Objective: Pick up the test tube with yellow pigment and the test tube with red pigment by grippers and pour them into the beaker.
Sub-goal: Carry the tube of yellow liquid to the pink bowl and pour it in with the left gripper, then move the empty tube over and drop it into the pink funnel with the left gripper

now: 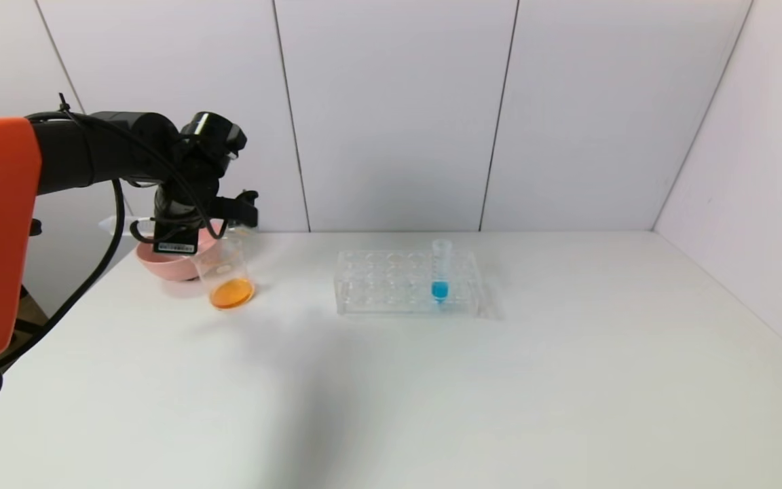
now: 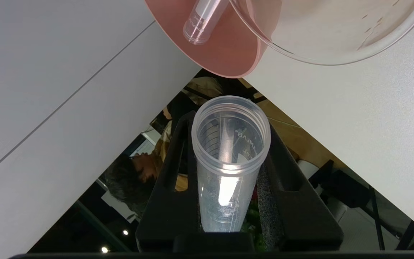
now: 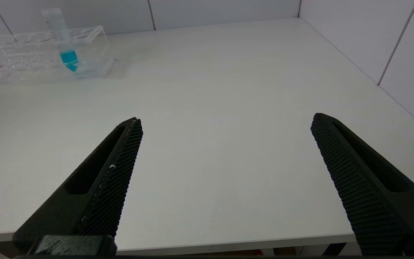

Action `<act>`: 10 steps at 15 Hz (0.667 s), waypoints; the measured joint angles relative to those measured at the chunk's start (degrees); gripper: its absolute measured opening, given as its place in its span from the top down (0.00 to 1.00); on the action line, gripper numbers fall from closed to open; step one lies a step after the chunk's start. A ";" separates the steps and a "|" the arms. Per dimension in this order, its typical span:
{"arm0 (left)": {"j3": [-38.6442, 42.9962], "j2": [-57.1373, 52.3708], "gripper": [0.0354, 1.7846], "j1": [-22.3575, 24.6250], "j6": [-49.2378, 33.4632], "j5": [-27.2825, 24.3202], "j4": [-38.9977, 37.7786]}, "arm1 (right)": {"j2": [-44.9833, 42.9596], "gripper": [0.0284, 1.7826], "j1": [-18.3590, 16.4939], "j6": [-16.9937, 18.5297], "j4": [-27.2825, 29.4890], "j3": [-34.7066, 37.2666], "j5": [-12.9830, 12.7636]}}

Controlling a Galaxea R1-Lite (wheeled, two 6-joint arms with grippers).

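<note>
Count: three tubes, one beaker [image 1: 227,275], one pink bowl [image 1: 168,265], one rack [image 1: 406,283], all but one tube on the table [image 1: 432,380].

Contents: the beaker, just beside the bowl at the table's far left, holds a shallow orange pool. The bowl holds one empty tube [image 2: 202,19] lying in it. The rack holds one upright blue tube [image 1: 440,270].

Left gripper [image 2: 228,144]: above the bowl and beaker, fingers clamped on a third, clear tube [image 2: 229,162], seemingly emptied; which pigment it carried cannot be told.

Right gripper [image 3: 225,144]: low over the table's near edge, fingers wide apart, touching nothing.
</note>
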 joint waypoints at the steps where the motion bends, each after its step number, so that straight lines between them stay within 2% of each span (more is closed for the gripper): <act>1: 0.00 -0.27 0.75 0.00 -0.09 -0.17 0.11 | 0.00 0.04 0.00 0.02 0.00 0.00 0.00; 3: 0.00 -1.10 0.75 0.04 -0.52 -1.33 0.32 | 0.00 0.04 0.00 0.00 0.00 0.00 0.00; 5: 0.04 -1.90 0.75 0.37 -2.00 -6.14 -0.40 | 0.00 0.04 0.00 0.02 0.02 0.00 0.00; 7: 0.17 -2.54 0.75 1.57 -6.77 -14.19 -1.32 | 0.00 0.04 0.00 0.00 0.00 0.00 0.00; 10: 0.76 -3.80 0.75 4.89 -18.81 -29.46 -2.45 | 0.00 0.04 0.00 0.02 0.02 0.00 0.02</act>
